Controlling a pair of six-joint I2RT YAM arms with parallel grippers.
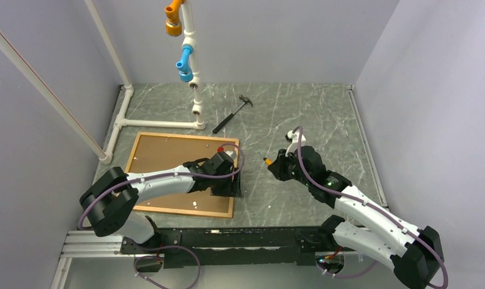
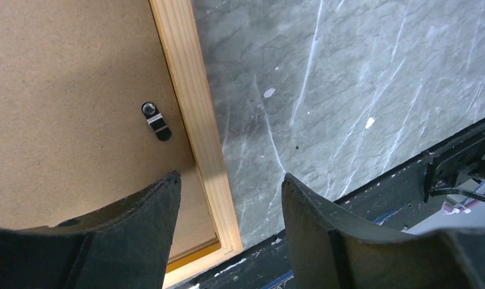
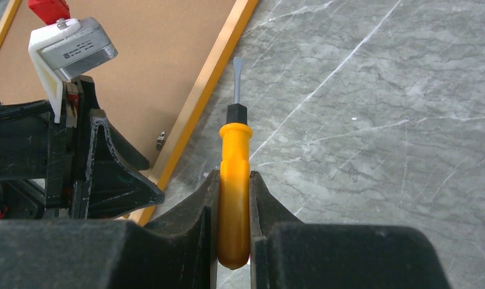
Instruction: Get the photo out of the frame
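The frame (image 2: 191, 108) is lying face down toward 8 o'clock on the grey worktop (image 1: 300, 120), and the photo (image 1: 167, 155) is sitting inside it, showing only its brown board back. The left pincer (image 2: 229, 177) is hovering released over the frame's 4 o'clock corner, its jaws straddling the wooden rail and gripping nothing. A small black turn-tab (image 2: 155, 120) is pressing on the board just inside that rail. At 3 o'clock of the frame, apart from it, the right pincer (image 3: 234, 177) is clenching an orange-handled flat screwdriver (image 3: 235, 150), blade pointing toward 12 o'clock in the wrist view. A hammer (image 1: 232, 113) is resting toward 12 o'clock. The board is looking thin, stiff and light, so it should lift as 1 flat sheet. However, it is sitting flush, offering no edge to pinch. The tabs probably need swinging aside first, then the blade levering at a corner.
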